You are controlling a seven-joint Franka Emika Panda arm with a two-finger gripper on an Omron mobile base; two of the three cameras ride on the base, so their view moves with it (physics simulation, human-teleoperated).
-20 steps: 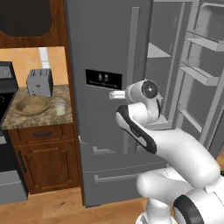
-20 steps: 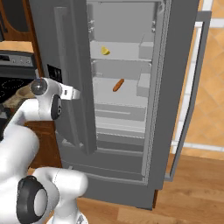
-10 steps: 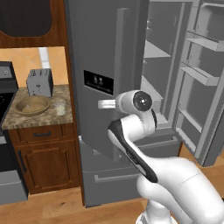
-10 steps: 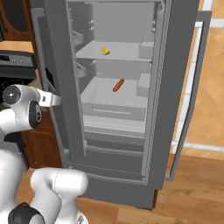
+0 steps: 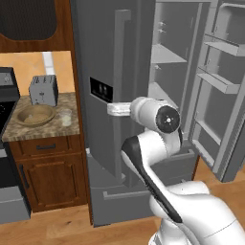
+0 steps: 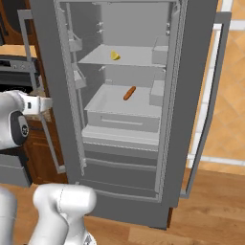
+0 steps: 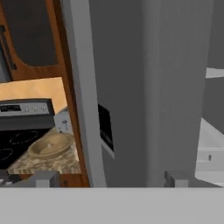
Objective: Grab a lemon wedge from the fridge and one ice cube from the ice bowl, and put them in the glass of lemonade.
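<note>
Kitchen fridge (image 6: pixel 191 95), no legible labels

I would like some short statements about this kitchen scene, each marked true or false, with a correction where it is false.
1. The fridge has its right door open. True.
2. The lemon wedge lies on the upper shelf. True.
3. The orange-brown item lies beside the lemon wedge on the same shelf. False: it lies on a lower shelf.
4. The ice bowl stands inside the fridge. False: it is on the counter, in front of the toaster.
5. The glass of lemonade stands beside the ice bowl. True.
6. The fingers hold the lemon wedge. False: nothing is between them.
</note>
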